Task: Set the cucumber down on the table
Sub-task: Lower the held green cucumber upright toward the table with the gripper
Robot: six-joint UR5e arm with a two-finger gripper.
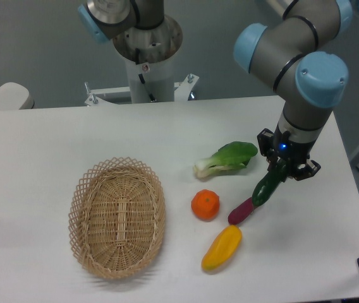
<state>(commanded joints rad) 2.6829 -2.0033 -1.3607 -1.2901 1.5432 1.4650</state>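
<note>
The dark green cucumber [267,187] hangs tilted from my gripper [282,169], which is shut on its upper end. Its lower tip points down-left, just above the short purple piece [241,211] on the white table [53,139]. Whether the cucumber touches the purple piece or the table cannot be told. The gripper's fingers are largely hidden by the wrist and the cucumber.
A yellow pepper [222,248] lies below the purple piece, an orange [205,204] to its left, and a bok choy [227,158] left of the gripper. An oval wicker basket [117,216] sits on the table's left half. The table's right edge is close to the arm.
</note>
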